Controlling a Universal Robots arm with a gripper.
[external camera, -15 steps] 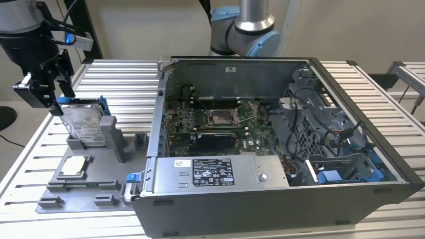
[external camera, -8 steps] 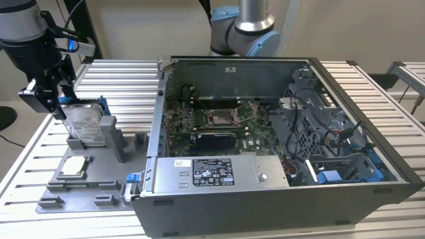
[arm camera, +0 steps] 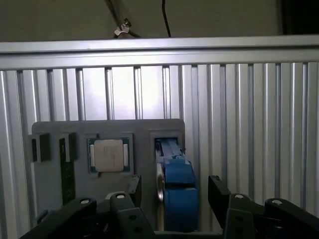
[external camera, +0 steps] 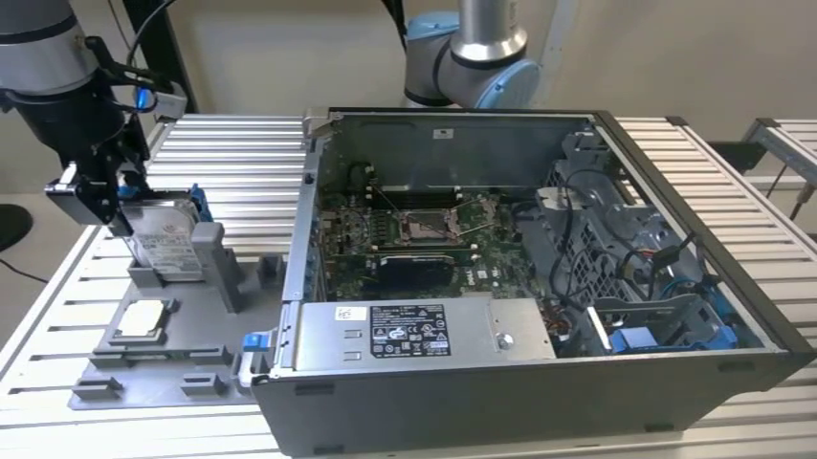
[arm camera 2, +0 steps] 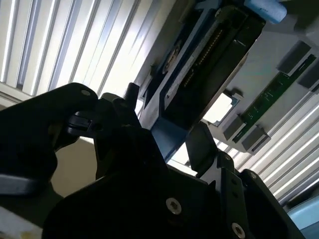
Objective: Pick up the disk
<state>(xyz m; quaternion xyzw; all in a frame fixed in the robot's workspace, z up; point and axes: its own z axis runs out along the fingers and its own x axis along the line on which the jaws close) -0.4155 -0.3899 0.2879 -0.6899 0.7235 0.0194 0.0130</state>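
the disk (arm camera: 178, 209) stands on edge in a slot of the grey holder (arm camera: 139, 128) on the slatted surface (arm camera: 249, 124), near a square chip (arm camera: 108, 154). the end effector (arm camera: 174, 185) straddles it, fingers apart, a gap showing on each side. an open computer case (external camera: 511, 402) sits toward the exterior view's right

Looks like a robotics lab or electronics workshop: slatted aluminium counter (external camera: 243, 143), opened computer case (external camera: 511, 406) with bare motherboard (external camera: 383, 239) at centre in the exterior view, grey fixture plate (external camera: 153, 371) at eight o'clock, grey robot arm (external camera: 479, 48) at twelve o'clock.
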